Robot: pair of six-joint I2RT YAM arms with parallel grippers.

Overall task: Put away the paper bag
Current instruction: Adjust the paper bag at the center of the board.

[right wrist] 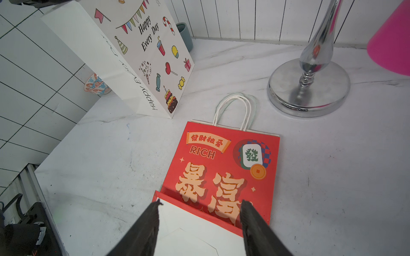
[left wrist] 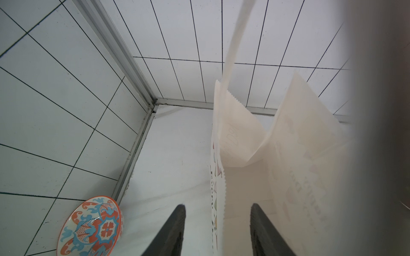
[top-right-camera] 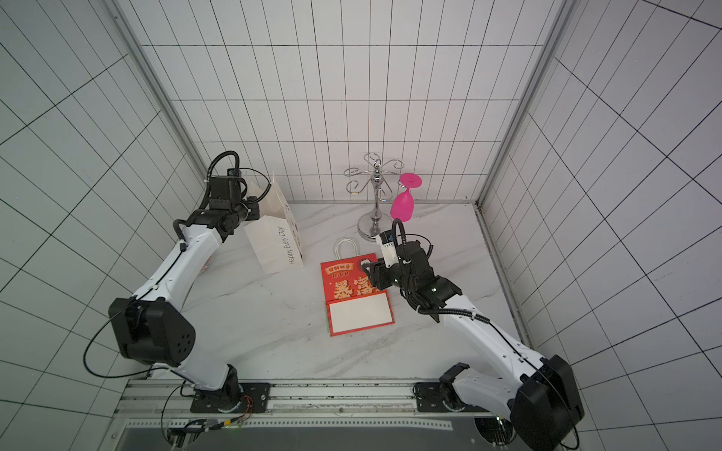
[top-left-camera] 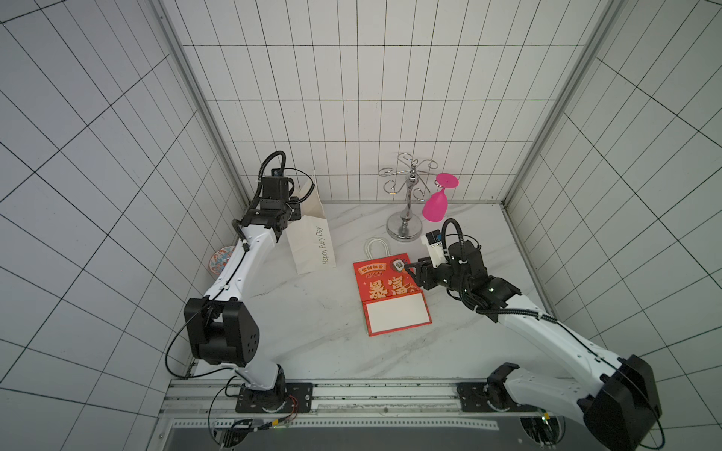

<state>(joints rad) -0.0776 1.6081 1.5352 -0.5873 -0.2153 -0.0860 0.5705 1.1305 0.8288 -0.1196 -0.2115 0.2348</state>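
The flat red paper bag (top-left-camera: 381, 291) with white cord handles lies just right of centre in both top views, on the white marble-look tabletop (top-left-camera: 304, 336). The right gripper (right wrist: 200, 202) hovers above its right side, jaws apart and empty. Left of centre stands the white printed paper bag (top-left-camera: 312, 242), upright with its mouth open. The left gripper (left wrist: 218, 206) straddles its top edge, fingers spread on either side of one wall. Above the red bag in the frame, a chrome glass stand (top-left-camera: 406, 218) carries an upside-down pink goblet (top-left-camera: 435, 207).

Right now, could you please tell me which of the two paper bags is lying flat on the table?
The red "RICH" paper bag lies flat on the marble table; the white "Happy Every Day" bag stands upright.
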